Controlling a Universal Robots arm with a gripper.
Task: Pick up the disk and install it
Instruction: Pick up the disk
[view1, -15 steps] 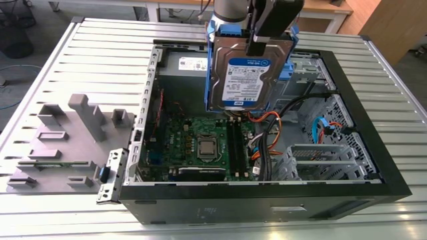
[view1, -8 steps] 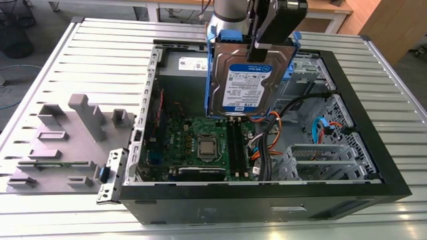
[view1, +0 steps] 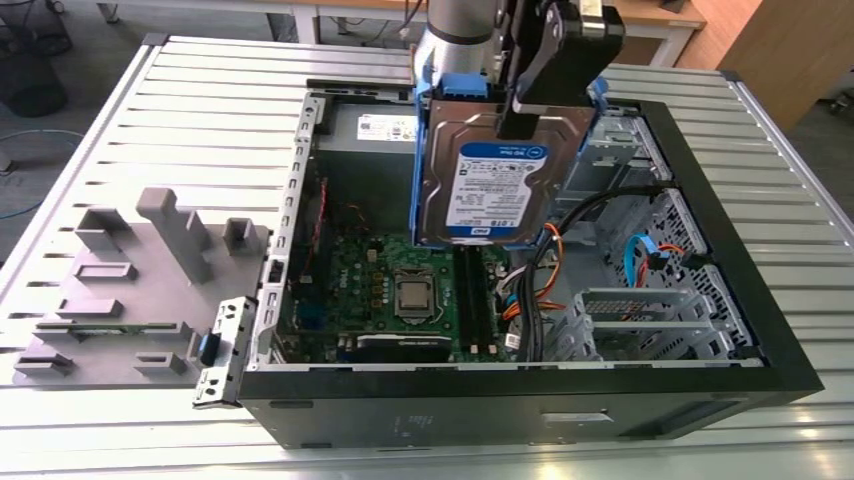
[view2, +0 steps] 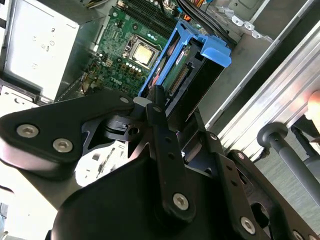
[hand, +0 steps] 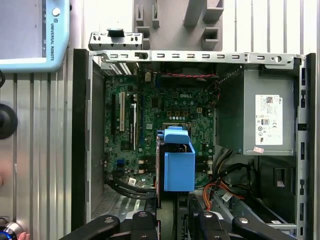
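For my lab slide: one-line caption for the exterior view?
The gripper holds the disk above the motherboard of an open computer case, not yet installed.

- A silver-grey cylindrical metal arm segment (view1: 461, 22) is smooth and plain in the exterior view.
- The matte black metal gripper (view1: 523, 118) is built of flat linkage plates with rounded corners.
- Round silver screw heads (view2: 180, 201) stud those plates in both wrist views.
- A narrow black finger bar (view2: 160, 125) has straight edges.

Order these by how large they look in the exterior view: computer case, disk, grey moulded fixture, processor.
1. computer case
2. grey moulded fixture
3. disk, nearly as large; held raised, likely nearer the camera, so ranks 2 and 3 are unsure
4. processor
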